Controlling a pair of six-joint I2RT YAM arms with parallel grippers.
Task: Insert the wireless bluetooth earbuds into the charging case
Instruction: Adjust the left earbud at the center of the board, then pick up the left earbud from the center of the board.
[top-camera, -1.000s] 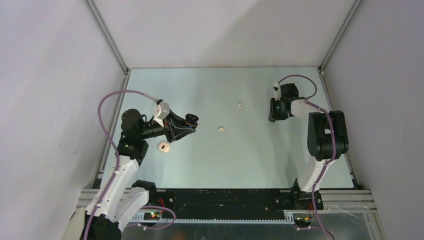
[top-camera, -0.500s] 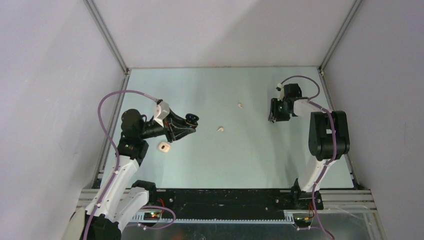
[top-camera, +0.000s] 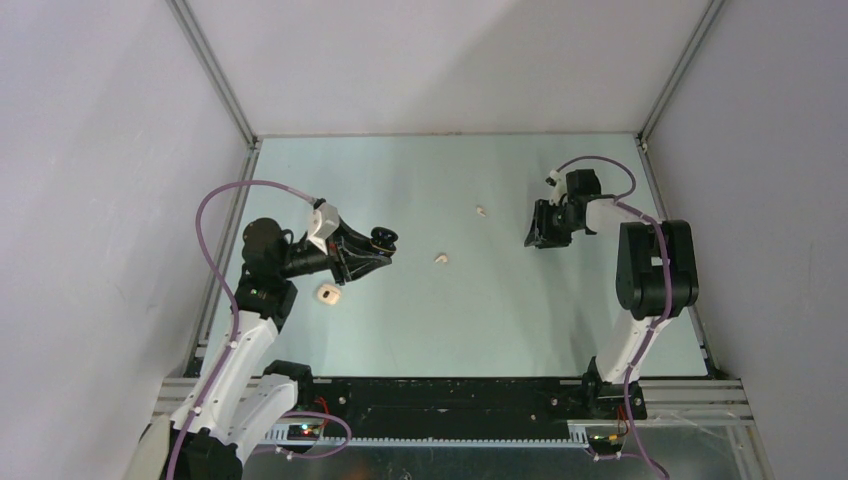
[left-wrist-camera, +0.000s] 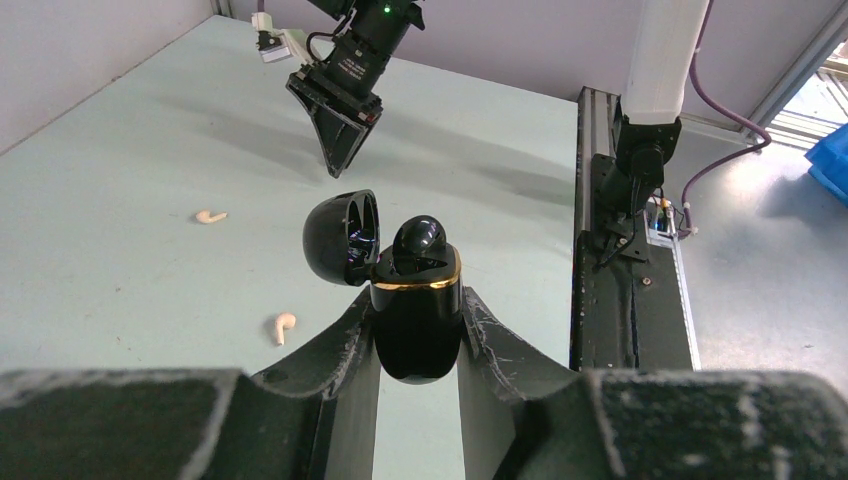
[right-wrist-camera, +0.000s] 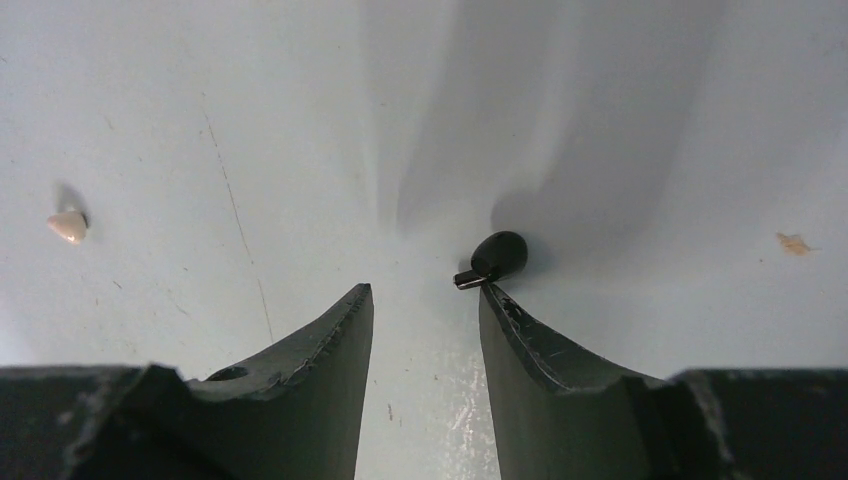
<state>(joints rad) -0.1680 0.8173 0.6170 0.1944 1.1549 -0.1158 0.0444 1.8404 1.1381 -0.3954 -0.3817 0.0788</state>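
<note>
Pale green worktop (top-camera: 480, 320), open-lidded black charging case (left-wrist-camera: 417, 340) clamped upright in left hand (left-wrist-camera: 417, 300), right hand (right-wrist-camera: 425, 300) held parted, black earbud (right-wrist-camera: 497, 255) seen just beside one fingertip (right-wrist-camera: 505, 310).

The case (left-wrist-camera: 417, 335) in my left pincer (left-wrist-camera: 417, 293) is glossy black plastic, mirror-smooth, with a shiny gold band (left-wrist-camera: 417, 284) that looks like metal. The bud (left-wrist-camera: 420, 238) seated in it shines the same. My fingers (left-wrist-camera: 335, 345) are matt black, rough and scuffed grey along the edges. The table (right-wrist-camera: 180, 120) is matt pale green, finely scratched. The loose black bud (right-wrist-camera: 498, 253) has a duller sheen.
</note>
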